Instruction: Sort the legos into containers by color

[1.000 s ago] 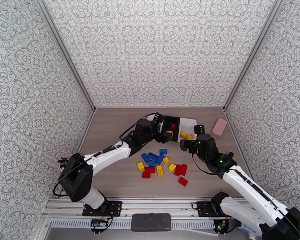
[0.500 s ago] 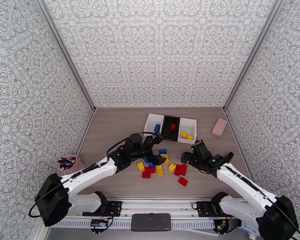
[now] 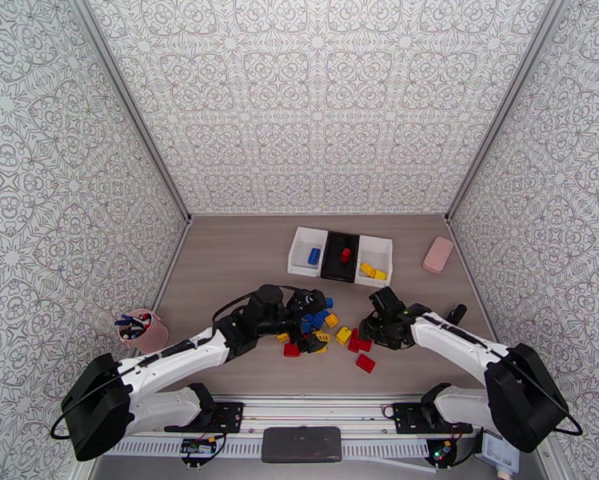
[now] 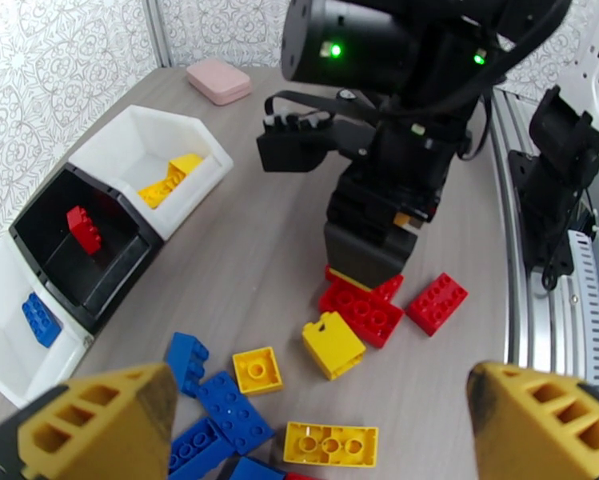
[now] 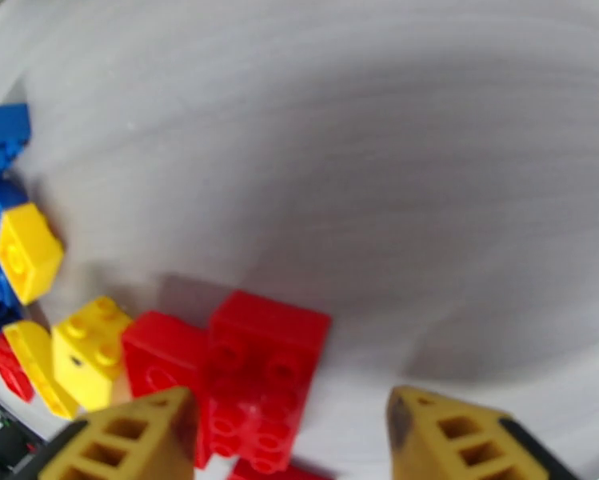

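Both arms have come back from the containers (image 3: 383,248) at the far side of the tabletop (image 3: 235,258) and now sit over the loose legos (image 4: 255,370) in the middle. A second ago both hands were up at the bins, so it looks like one round of drop-offs is done and the next pick is starting.

The right hand (image 3: 369,334) is low on the red cluster at the right edge of the pile. Its own camera shows the right hand (image 5: 291,442) astride a red brick (image 5: 263,354). The jaws have drawn in from wide to about half, but there is a gap on one side, so I'd say it is closing and does not have the brick yet. Other red pieces lie touching that brick and could get nudged or pinched along with it.

The left hand (image 3: 313,322) hovers over the blue bricks (image 4: 219,410) with its jaws at full spread and nothing between them. It hasn't committed to a piece.

The bins hold little so far: a blue piece (image 4: 39,320) in one white bin, a red piece (image 4: 83,230) in the black one between, and yellow pieces (image 4: 167,182) in the other white bin. Most of the legos are on the tabletop, so the sorting is at an early stage.
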`<state>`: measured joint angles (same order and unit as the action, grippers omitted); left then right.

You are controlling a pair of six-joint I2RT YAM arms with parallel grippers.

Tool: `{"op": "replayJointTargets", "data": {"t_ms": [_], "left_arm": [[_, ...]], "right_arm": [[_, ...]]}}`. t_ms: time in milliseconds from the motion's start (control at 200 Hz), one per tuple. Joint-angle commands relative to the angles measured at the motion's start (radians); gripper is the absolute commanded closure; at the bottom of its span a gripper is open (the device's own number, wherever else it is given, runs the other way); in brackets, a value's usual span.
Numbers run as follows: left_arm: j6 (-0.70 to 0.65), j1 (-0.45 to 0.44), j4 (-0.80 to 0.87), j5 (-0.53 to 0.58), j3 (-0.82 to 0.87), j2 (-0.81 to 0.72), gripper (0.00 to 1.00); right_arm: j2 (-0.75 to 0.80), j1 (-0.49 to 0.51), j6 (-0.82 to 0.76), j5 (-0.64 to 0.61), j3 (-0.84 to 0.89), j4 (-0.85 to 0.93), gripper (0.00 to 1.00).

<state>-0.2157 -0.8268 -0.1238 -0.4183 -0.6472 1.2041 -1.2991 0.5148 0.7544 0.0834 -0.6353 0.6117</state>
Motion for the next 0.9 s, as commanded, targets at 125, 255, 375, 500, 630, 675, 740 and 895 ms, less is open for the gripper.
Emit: {"op": "replayJointTargets", "data": {"t_ms": [125,255,375,500,630,675,740,895], "left_arm": [[-0.026,-0.007,-0.081,-0.017,0.040,0.003,0.00],[-0.027,-0.007,-0.098,-0.041,0.048,0.008,0.00],[-0.016,-0.007,-0.133,-0.053,0.063,0.017,0.00],[-0.066,-0.009,-0.120,-0.063,0.069,0.026,0.00],[-0.065,-0.008,-0.139,-0.052,0.078,0.029,0.00],[-0.067,-0.010,-0.137,-0.053,0.078,0.031,0.00],[-0.069,-0.010,-0.138,-0.058,0.078,0.032,0.00],[-0.072,-0.009,-0.143,-0.069,0.080,0.033,0.00]], "right_arm": [[0.023,-0.007,0.015,-0.056,0.031,0.029,0.49],[0.047,-0.007,0.031,-0.082,0.031,0.051,0.51],[0.044,-0.007,0.000,-0.062,0.009,0.045,0.43],[0.005,-0.006,-0.033,-0.064,-0.018,0.035,0.38],[-0.046,-0.005,-0.049,-0.060,-0.038,0.045,0.38],[-0.057,-0.005,-0.049,-0.051,-0.041,0.044,0.39],[-0.064,-0.005,-0.045,-0.049,-0.044,0.043,0.43],[-0.055,-0.006,-0.037,-0.068,-0.047,0.053,0.55]]}}
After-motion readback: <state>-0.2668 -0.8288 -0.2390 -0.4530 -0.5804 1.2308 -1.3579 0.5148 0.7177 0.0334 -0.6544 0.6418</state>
